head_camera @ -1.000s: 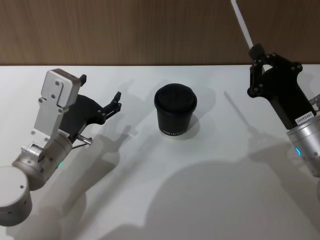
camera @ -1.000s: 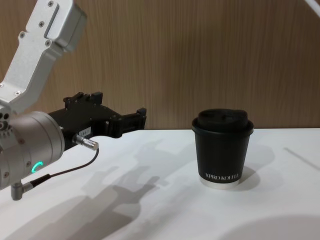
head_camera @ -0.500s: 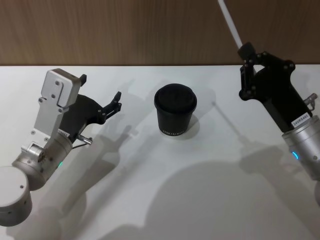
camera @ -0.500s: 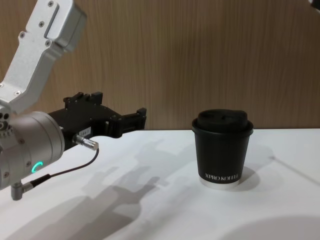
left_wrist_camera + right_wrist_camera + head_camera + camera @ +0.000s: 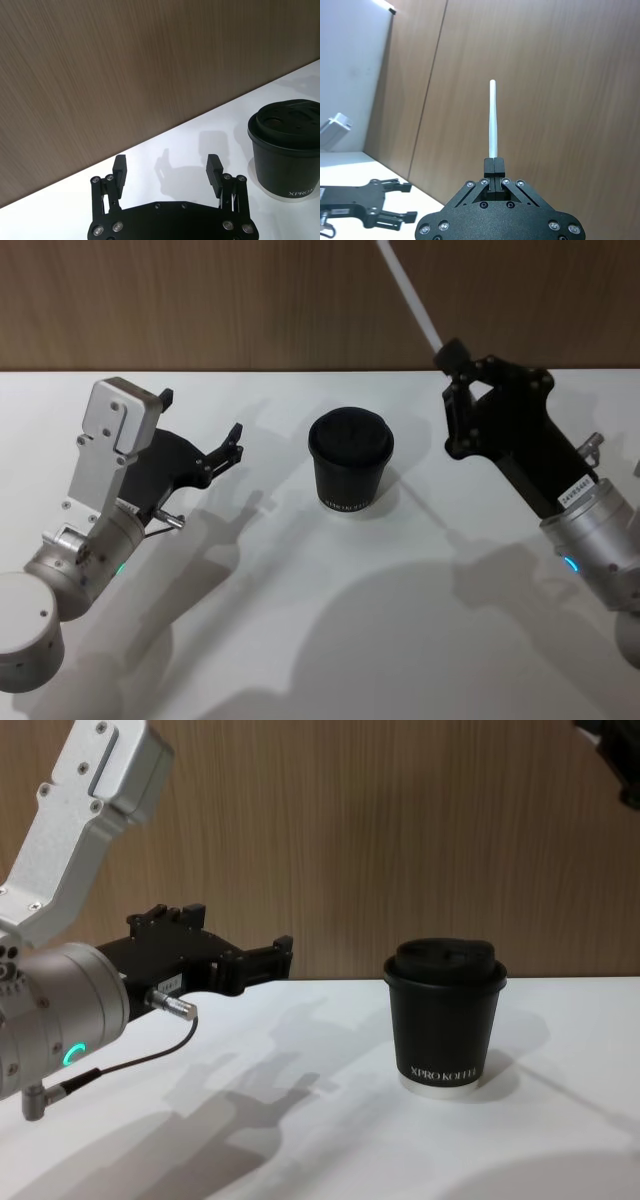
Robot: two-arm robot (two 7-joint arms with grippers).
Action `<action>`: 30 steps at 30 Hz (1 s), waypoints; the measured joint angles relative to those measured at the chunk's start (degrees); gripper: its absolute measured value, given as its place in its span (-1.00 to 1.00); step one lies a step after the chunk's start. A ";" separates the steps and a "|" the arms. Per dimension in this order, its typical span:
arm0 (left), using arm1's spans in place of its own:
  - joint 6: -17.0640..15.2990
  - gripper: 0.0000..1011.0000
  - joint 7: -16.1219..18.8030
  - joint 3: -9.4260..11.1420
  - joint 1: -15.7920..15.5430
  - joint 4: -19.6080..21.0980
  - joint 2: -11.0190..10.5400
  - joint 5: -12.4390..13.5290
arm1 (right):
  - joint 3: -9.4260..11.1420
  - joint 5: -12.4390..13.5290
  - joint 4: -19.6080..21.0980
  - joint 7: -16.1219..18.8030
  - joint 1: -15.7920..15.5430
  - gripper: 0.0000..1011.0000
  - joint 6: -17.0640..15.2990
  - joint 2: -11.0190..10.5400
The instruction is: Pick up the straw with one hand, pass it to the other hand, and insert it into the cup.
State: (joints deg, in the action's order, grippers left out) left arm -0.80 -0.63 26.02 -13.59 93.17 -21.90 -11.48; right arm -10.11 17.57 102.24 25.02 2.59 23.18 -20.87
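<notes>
The black lidded cup (image 5: 350,465) stands upright in the middle of the white table; its "XPRO" lettering shows in the chest view (image 5: 445,1020) and the left wrist view (image 5: 287,150). My right gripper (image 5: 450,352) hangs in the air above and to the right of the cup, shut on the lower end of the white straw (image 5: 410,295). The straw (image 5: 493,117) sticks straight out from the shut right gripper (image 5: 494,162). My left gripper (image 5: 203,420) hovers left of the cup, open and holding nothing (image 5: 166,165).
A wooden wall (image 5: 250,300) runs along the back edge of the white table (image 5: 300,590). Shadows of both arms fall across the tabletop. A black part of the right gripper (image 5: 612,748) shows at the chest view's upper right corner.
My right gripper has carried the straw leftward, closer to the cup. The left arm and the cup have not moved.
</notes>
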 joint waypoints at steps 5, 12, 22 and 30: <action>0.00 0.98 0.00 0.00 0.00 0.00 0.00 0.00 | -0.82 0.51 0.48 0.85 0.02 -1.00 -0.40 -0.27; 0.00 0.98 0.00 0.00 0.00 0.00 0.00 0.00 | -1.58 1.04 0.85 1.46 0.14 -1.00 -0.66 -0.57; -0.01 0.98 -0.34 -0.11 0.00 0.02 -0.01 -0.14 | -2.17 1.38 1.15 1.92 0.22 -1.00 -0.88 -0.80; -0.32 0.98 -4.05 -0.89 -0.30 0.69 -0.66 -2.86 | -2.39 1.54 1.27 2.10 0.25 -1.00 -0.96 -0.88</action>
State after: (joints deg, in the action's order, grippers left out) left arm -1.12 -4.68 25.13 -13.89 93.86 -22.56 -14.34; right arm -12.50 19.11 103.50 27.12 2.83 22.22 -21.75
